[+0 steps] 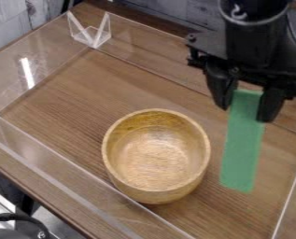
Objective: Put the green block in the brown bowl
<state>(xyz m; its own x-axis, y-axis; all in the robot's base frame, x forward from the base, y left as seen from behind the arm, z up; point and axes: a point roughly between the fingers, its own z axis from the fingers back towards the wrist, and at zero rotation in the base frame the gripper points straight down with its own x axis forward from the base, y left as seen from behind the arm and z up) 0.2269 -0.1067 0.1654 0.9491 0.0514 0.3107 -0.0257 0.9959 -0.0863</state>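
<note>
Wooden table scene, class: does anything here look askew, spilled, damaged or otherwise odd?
Nothing stands out. The brown bowl sits upright and empty on the table; the gripper holds the green block hanging beside it.

No readable text showed anywhere — no letters, labels or brand marks. No numbers or signs could be made out on any surface either.
</note>
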